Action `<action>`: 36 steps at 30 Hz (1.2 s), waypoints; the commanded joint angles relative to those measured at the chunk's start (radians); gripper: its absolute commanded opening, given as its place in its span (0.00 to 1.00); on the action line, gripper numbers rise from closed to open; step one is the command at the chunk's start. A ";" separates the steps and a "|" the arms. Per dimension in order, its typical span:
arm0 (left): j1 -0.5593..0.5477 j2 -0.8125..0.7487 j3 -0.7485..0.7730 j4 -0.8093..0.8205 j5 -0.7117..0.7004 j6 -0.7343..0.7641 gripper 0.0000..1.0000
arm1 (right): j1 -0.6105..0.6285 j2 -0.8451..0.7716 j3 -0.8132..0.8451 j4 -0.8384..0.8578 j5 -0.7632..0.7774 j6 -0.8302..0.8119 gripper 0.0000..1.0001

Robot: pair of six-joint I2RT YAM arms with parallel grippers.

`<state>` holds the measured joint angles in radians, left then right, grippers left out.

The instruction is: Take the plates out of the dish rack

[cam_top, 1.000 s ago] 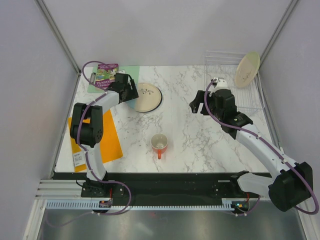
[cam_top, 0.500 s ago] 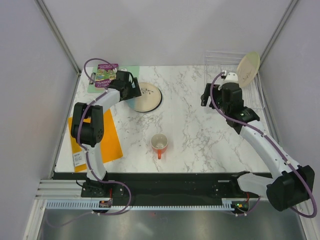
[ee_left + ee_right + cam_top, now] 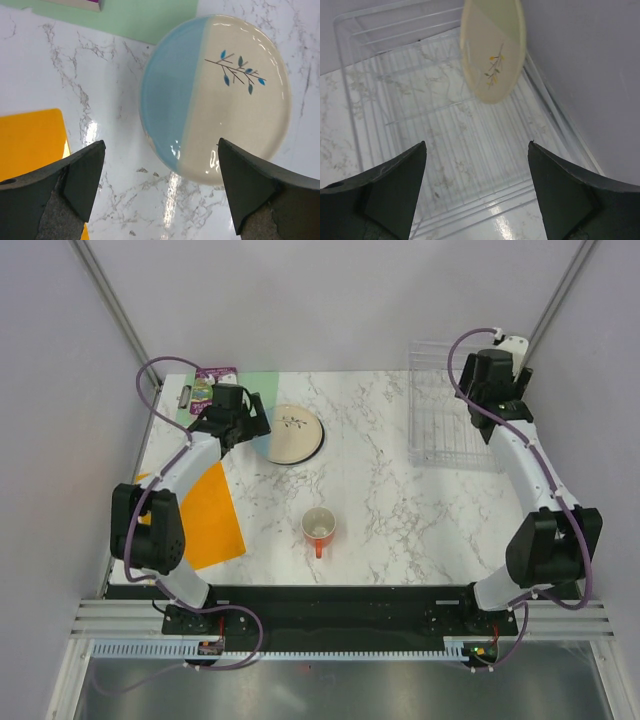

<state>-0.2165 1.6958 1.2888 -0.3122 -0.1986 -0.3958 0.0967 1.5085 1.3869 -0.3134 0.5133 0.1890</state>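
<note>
- Right wrist view alone shows the pale plate (image 3: 492, 50) standing on edge in the dish rack (image 3: 395, 100); right gripper (image 3: 476, 145) wide, empty.
- Left of the rack, left gripper (image 3: 161, 142) wide over the blue-and-cream plate (image 3: 235, 100).

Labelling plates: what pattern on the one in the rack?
Plate: pale yellow and cream halves, small yellow sprig. Best in right wrist view.

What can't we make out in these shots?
- Top view: racked plate hidden behind right gripper; only right wrist shows it.
- Left wrist: purple packet cut off by top edge.
- Right wrist: dish rack near corners hidden by fingers.
</note>
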 commanded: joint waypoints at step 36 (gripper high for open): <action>-0.173 -0.644 -0.376 0.090 0.067 -0.009 1.00 | -0.295 0.662 0.647 0.053 -0.159 -0.114 0.10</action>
<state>-0.3885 1.0412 0.9054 -0.2661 -0.1284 -0.4213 -0.1940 2.1914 2.0186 -0.3046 0.3889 0.0780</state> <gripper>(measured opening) 0.996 0.229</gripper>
